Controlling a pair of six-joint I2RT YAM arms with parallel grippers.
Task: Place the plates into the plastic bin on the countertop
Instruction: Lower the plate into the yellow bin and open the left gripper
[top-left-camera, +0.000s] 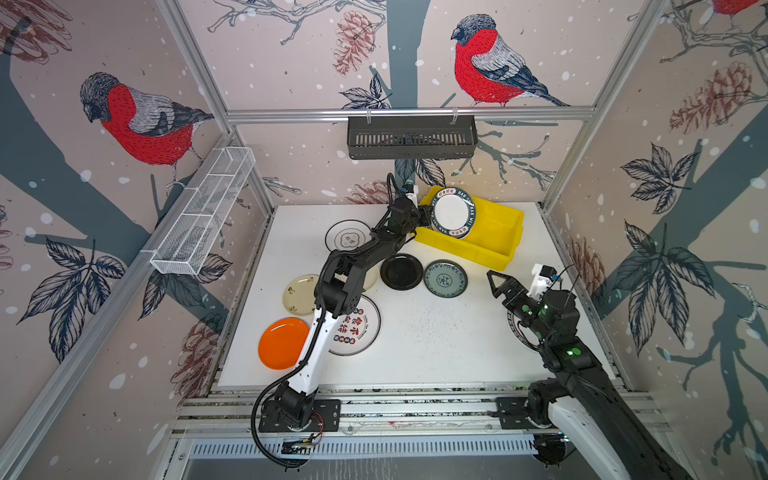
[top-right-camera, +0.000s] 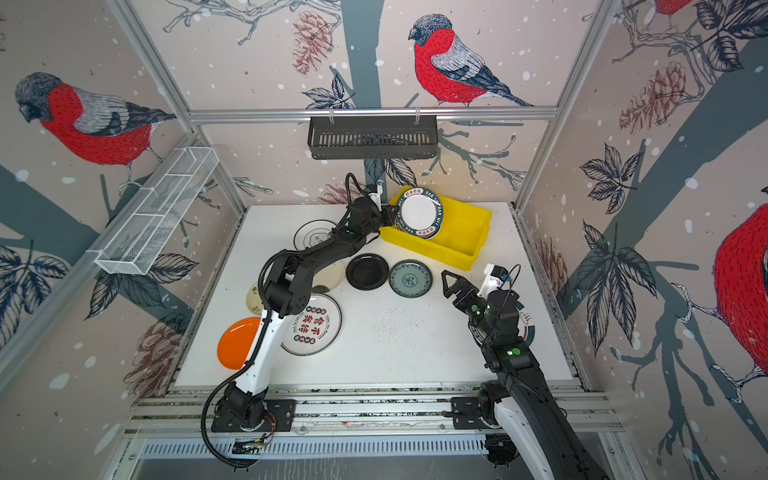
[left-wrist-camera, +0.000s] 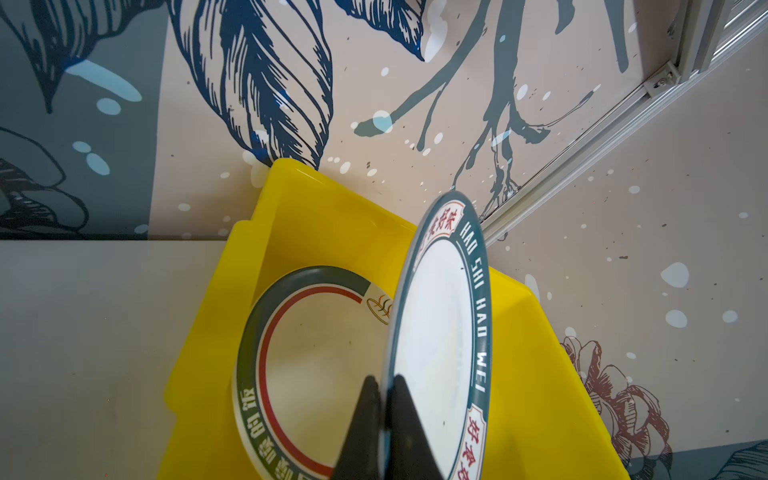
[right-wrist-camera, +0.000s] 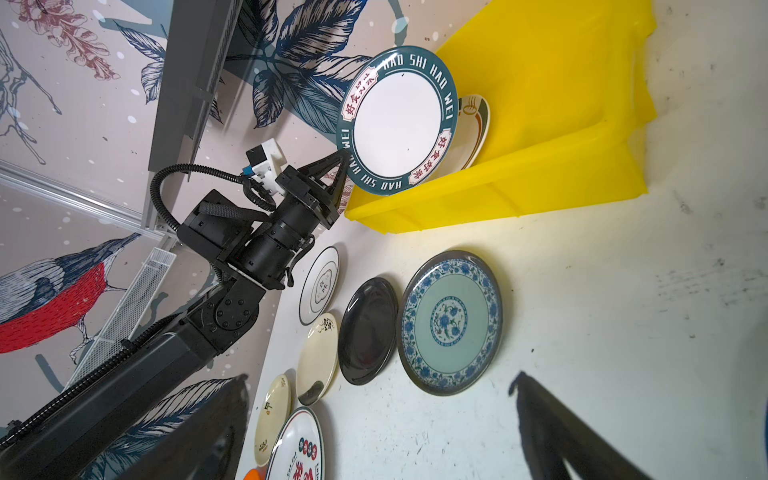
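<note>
My left gripper (left-wrist-camera: 386, 380) is shut on the rim of a white plate with a dark lettered rim (top-left-camera: 453, 212), held tilted on edge over the left end of the yellow plastic bin (top-left-camera: 494, 232). A second rimmed plate (left-wrist-camera: 307, 365) lies inside the bin beneath it. On the white countertop (top-left-camera: 436, 340) lie a black plate (top-left-camera: 401, 271), a teal-patterned plate (top-left-camera: 445, 278), a white emblem plate (top-left-camera: 347, 236), a cream plate (top-left-camera: 299, 294), an orange plate (top-left-camera: 281, 343) and a red-character plate (top-left-camera: 359, 328). My right gripper (top-left-camera: 498, 286) stands open and empty at the right, its arm over a partly hidden plate (top-left-camera: 515, 328).
A black slotted shelf (top-left-camera: 411, 137) hangs on the back rail above the bin. A white wire-mesh basket (top-left-camera: 203, 212) is fixed along the left wall. Aluminium rails (top-left-camera: 415, 405) carry both arm bases at the front edge. The left arm lies over another cream plate (right-wrist-camera: 318, 357).
</note>
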